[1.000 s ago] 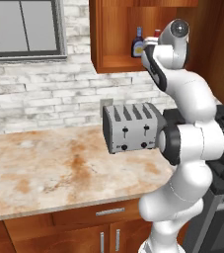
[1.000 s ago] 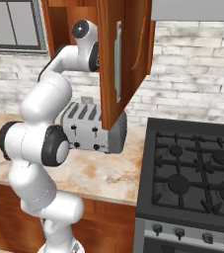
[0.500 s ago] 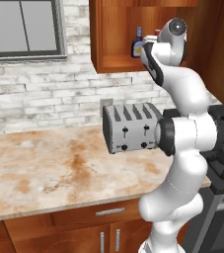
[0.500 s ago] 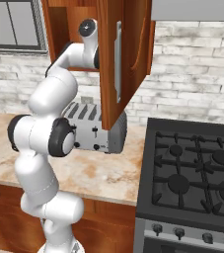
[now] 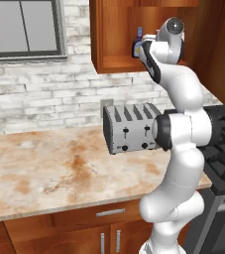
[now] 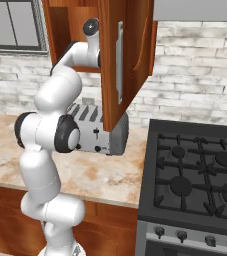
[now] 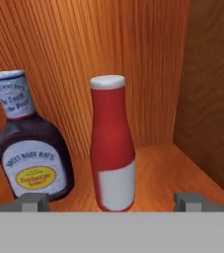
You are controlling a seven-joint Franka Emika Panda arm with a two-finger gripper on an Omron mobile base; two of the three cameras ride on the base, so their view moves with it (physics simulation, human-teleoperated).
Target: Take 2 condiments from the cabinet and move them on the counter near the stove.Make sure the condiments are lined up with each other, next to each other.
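Hand view: hand point(image 7: 111, 200) spread apart before red bottle point(image 7: 112, 146), dark bottle point(image 7: 30, 143) beside.

A tall, slim red plastic bottle point(image 7: 112, 148) with a flat white cap and a white label patch low on its side stands upright on the shelf of the reddish-brown wooden wall cabinet point(image 7: 153, 54), near the shelf's front edge. Just beside it, apart by a narrow gap and set slightly further back, stands a squat dark purple-brown sauce bottle point(image 7: 32, 148) with a round shoulder, a yellow oval label and a pale bluish neck band and cap, also upright. The beige-and-orange mottled marble-look countertop point(image 5: 54, 168) runs below the cabinet to the black gas range point(image 6: 195, 175) with cast-iron grates.
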